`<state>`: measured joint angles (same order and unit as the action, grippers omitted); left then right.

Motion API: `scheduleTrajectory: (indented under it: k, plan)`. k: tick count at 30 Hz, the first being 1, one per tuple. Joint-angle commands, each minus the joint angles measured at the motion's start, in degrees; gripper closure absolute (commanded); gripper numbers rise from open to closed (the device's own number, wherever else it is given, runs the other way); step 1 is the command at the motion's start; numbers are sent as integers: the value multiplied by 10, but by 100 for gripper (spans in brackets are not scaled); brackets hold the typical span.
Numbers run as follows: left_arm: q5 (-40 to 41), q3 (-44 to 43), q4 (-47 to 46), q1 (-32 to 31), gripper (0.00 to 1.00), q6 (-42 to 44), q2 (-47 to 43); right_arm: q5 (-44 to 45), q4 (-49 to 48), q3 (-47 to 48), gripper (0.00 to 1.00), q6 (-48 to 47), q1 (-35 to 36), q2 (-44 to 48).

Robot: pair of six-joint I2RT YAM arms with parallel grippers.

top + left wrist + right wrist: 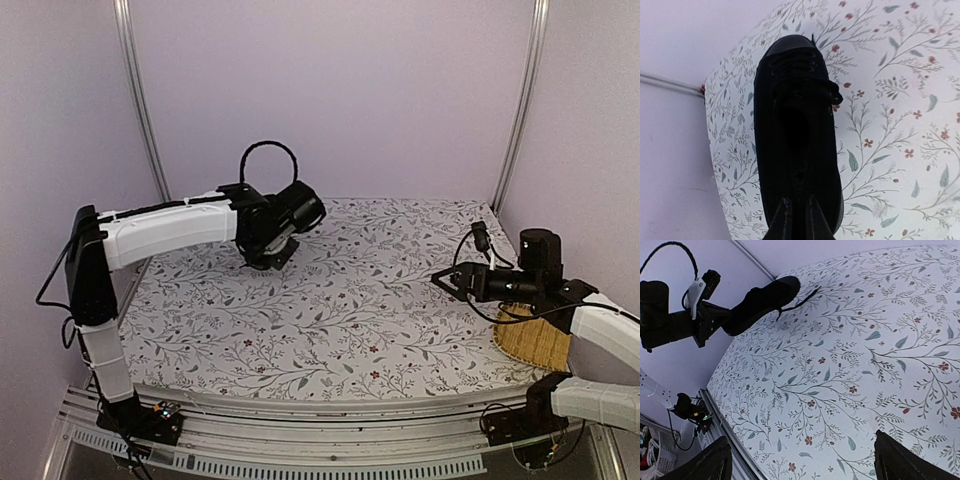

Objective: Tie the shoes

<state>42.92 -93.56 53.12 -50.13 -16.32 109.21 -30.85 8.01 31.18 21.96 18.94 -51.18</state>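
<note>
The black shoe [795,130] is in my left gripper [800,222], whose fingers [784,220] are closed close together on its heel end. The toe points away from the wrist, and the laces [832,95] hang loose off its side. In the top view the shoe [303,207] is held above the left half of the table, with the left gripper [272,228] behind it. The right wrist view shows the shoe [762,300] lifted off the cloth with a lace end [800,299] dangling. My right gripper [802,460] is wide open and empty over the table's right side [447,281].
A floral cloth [350,300] covers the table. A woven straw mat [535,342] lies at the right edge under the right arm. The table's left edge and wall [675,165] are to the left of the shoe. Metal frame posts stand in the back corners.
</note>
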Motion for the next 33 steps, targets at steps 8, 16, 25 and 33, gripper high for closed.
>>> scheduleTrajectory:
  k: [8,16,25,33]
  plan:
    - [-62,-175,44,-129,100,179,-40,34,-214,-4,1,10,155,-59]
    - [-88,-269,62,-198,100,166,10,160,-279,-2,1,-20,226,-161]
    - [-115,-306,63,-225,100,143,16,298,-373,7,1,-24,296,-284]
    - [-126,-300,69,-229,100,119,-10,360,-430,16,20,-19,303,-313]
